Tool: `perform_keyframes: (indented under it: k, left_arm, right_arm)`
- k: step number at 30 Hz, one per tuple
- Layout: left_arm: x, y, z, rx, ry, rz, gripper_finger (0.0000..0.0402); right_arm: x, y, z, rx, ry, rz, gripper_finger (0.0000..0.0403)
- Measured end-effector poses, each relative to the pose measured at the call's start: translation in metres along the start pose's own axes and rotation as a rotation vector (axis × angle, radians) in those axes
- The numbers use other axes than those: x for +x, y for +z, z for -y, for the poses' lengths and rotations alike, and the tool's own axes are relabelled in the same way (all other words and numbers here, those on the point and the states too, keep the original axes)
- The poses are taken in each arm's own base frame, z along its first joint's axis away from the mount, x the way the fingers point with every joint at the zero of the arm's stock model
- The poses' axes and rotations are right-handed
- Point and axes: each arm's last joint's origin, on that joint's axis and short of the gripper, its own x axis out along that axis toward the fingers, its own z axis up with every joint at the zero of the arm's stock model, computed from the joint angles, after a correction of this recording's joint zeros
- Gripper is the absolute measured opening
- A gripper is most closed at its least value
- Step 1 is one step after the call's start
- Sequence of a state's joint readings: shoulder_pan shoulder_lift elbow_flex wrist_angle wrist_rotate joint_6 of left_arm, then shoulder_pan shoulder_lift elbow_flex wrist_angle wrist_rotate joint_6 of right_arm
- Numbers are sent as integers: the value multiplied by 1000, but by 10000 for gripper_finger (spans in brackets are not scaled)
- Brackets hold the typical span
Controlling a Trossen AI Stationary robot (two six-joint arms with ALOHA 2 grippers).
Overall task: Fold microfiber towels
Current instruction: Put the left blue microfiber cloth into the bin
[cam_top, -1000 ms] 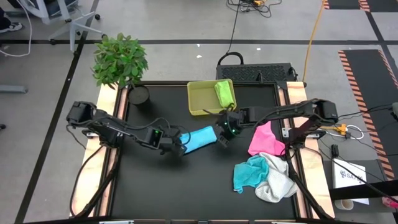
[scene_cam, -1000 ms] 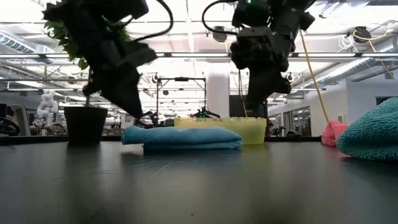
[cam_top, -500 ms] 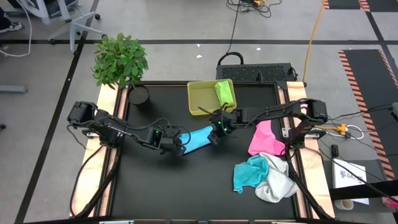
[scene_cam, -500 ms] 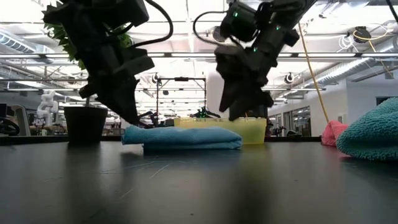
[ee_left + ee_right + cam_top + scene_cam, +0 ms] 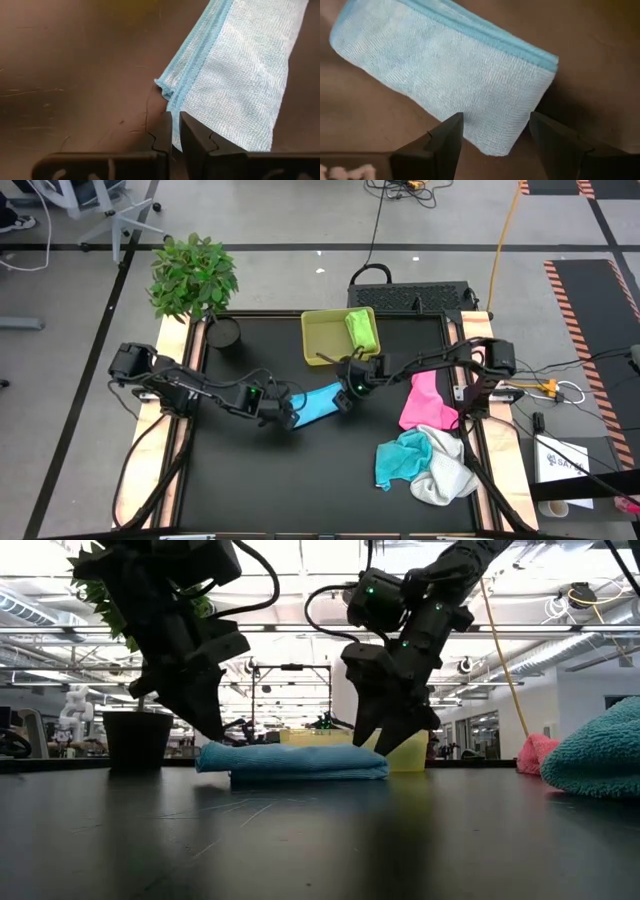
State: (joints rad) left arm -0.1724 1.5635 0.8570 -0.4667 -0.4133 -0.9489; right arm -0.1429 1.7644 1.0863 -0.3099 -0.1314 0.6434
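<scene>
Near the middle of the black desk (image 5: 220, 480) lies the light blue towel (image 5: 322, 401), folded into a narrow strip that runs aslant between the two arms. From the desk's left side the left arm stretches low and nearly flat across the surface, and the left gripper (image 5: 286, 417) angles down at the strip's near left end; its fingers (image 5: 165, 131) stand narrow, almost together, with the towel's corner edge just at their tips, though whether they pinch any cloth cannot be told. From the right side the right arm reaches in long and level, its wrist bent down, and the right gripper (image 5: 343, 398) hangs over the strip's other end; its fingers (image 5: 451, 131) are spread wide, one on each side of the folded end, holding nothing. At table height the right gripper (image 5: 385, 735) points steeply down with its tips close above the towel (image 5: 295, 761), while the left one (image 5: 205, 720) slants down to the towel's opposite end. Behind the strip sits the yellow-green tray (image 5: 322, 340) with the lime green towel (image 5: 361, 329) inside it. Along the desk's right edge lies the pink towel (image 5: 428, 402), and nearer the front the teal towel (image 5: 402, 456) and white towel (image 5: 447, 478) are heaped together, touching. A potted plant (image 5: 194, 278) stands at the far left corner.
</scene>
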Motion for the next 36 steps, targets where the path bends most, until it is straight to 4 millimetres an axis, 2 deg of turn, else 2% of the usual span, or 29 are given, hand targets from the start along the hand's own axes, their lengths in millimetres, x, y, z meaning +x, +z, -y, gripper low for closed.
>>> perform_keyframes:
  k: [11,15,25,36]
  left_arm:
    - [3,6,-4,-25,10,10,35]
    - [4,6,-4,-23,17,13,35]
    - [23,1,3,-17,23,-4,35]
    - [49,-12,5,-6,62,-84,35]
  right_arm:
    - [-1,3,4,10,-7,7,222]
    - [5,0,7,24,19,45,222]
    - [17,-17,24,104,46,72,222]
    - [19,-16,23,115,76,103,222]
